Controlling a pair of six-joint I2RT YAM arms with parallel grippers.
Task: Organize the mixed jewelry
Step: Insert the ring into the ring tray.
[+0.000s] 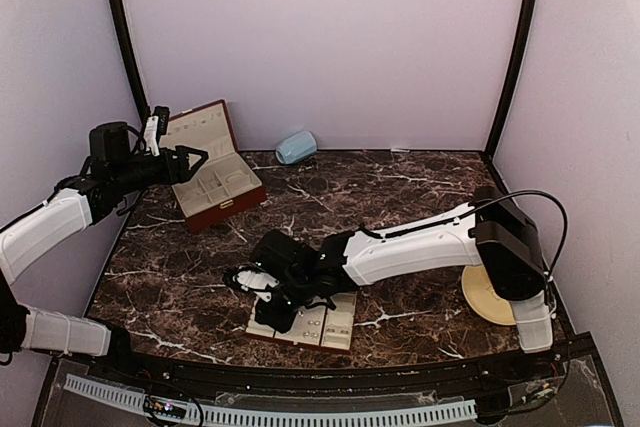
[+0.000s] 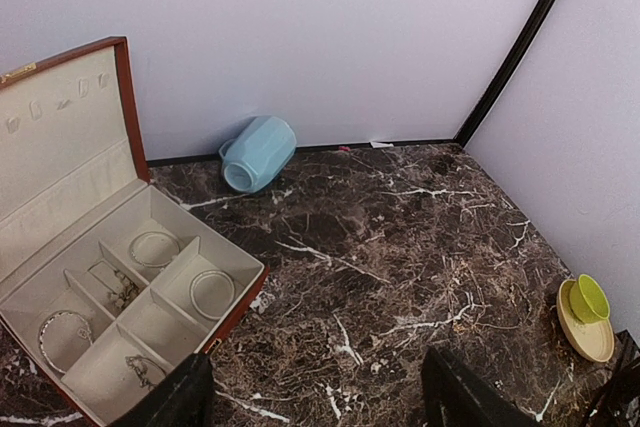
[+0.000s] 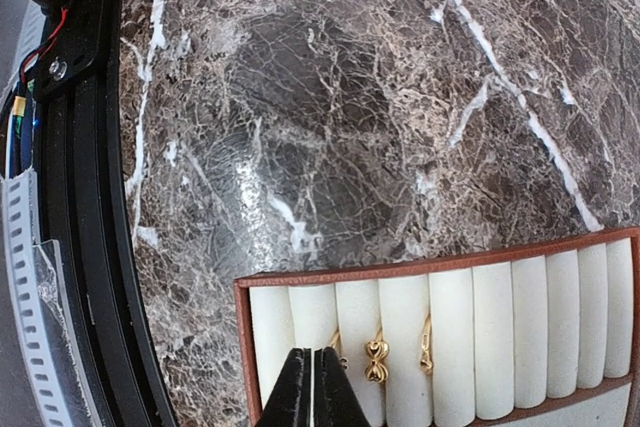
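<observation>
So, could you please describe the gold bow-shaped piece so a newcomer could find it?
Find the ring tray with cream foam rolls at the table's near edge. The bow-shaped piece sits between rolls near its left end; its neighbours are gold rings with ornamental fronts.

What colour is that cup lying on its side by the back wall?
Light blue cup; clearest in the left wrist view.

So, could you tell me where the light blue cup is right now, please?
The blue cup lies on its side at the table's far edge against the back wall, just right of the open jewelry box, as the left wrist view also shows.
</observation>
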